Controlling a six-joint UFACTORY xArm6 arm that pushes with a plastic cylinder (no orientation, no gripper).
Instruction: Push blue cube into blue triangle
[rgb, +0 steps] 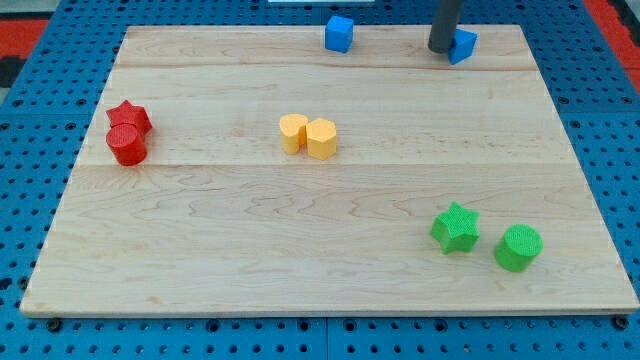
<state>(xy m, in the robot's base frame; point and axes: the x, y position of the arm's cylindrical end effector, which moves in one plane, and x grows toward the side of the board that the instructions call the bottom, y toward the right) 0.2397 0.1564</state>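
The blue cube (339, 33) sits at the view's top edge of the wooden board, a little right of centre. The blue triangle (463, 45) lies further right along the same edge, partly hidden behind the dark rod. My tip (441, 50) rests against the triangle's left side, well to the right of the cube.
A red star (130, 116) and a red cylinder (127, 144) touch at the left. Two yellow blocks (292, 133) (321, 139) sit together in the middle. A green star (455, 227) and a green cylinder (517, 247) stand at the lower right. The wooden board (330, 280) lies on a blue pegboard.
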